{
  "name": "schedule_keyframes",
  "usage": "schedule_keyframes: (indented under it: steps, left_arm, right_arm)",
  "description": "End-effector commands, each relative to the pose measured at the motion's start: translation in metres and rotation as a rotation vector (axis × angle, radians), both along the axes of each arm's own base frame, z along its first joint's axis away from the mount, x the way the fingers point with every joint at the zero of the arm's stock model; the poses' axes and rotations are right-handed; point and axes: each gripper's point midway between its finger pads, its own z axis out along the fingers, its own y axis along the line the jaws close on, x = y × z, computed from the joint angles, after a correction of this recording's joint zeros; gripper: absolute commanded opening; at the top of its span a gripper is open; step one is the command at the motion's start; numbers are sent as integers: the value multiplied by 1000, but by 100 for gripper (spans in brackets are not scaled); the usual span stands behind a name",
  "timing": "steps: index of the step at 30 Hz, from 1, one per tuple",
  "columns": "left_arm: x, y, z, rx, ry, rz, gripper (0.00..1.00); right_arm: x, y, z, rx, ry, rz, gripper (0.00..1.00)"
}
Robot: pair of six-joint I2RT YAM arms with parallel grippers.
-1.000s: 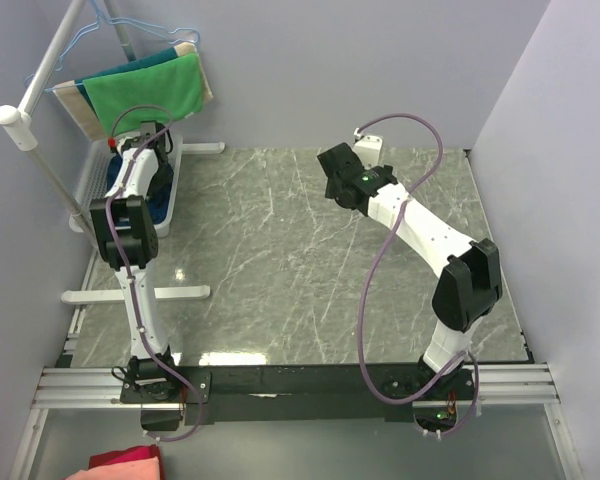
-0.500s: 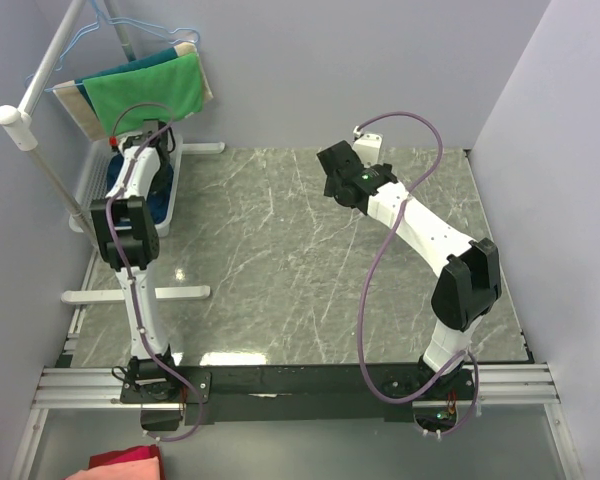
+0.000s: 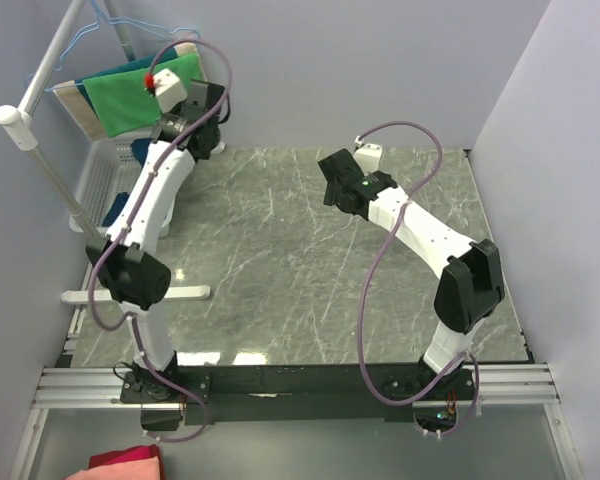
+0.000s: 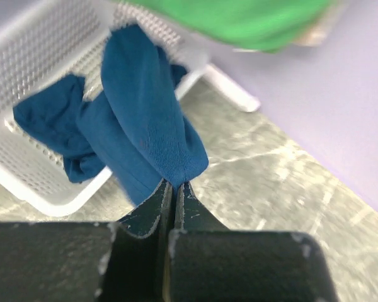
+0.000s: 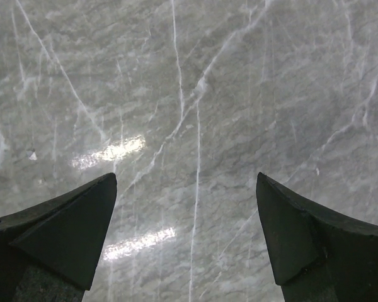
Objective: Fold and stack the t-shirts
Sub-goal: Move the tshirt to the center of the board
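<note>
A navy blue t-shirt [image 4: 142, 107] is bunched up, and part of it trails out of the white mesh basket [image 4: 25, 170]. My left gripper [image 4: 175, 184] is shut on a fold of it and holds that fold above the basket's rim and the marble table. From above, the left gripper [image 3: 202, 125] is raised at the back left beside the basket [image 3: 98, 175], where a bit of blue cloth [image 3: 113, 208] shows. My right gripper [image 3: 335, 182] hovers over the middle back of the table; in its wrist view the right gripper [image 5: 186, 177] is open with only marble between the fingers.
A green cloth [image 3: 145, 85] hangs on a white rack [image 3: 40, 75] at the back left, right behind the left gripper; the green cloth [image 4: 239, 19] fills the top of the left wrist view. A red and pink cloth [image 3: 125, 465] lies below the table's near rail. Grey walls surround the table.
My left gripper closed on the t-shirt in the basket, then rose and swung toward the back right with the cloth. The right arm barely shifted.
</note>
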Motion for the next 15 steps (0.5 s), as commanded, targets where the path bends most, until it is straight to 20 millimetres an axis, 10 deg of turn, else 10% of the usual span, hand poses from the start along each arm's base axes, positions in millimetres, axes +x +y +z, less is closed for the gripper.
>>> schedule_keyframes:
  steps: [1,8,15]
  left_arm:
    - [-26,-32,74,149,-149,-50,1]
    - [-76,-145,134,259,-271,-277,1]
    - [-123,-193,173,254,-369,-383,1]
  right_arm:
    - [-6,-11,40,137,-105,-68,96]
    - [-11,-62,83,347,-233,-250,94]
    - [-27,-143,135,374,-391,-443,93]
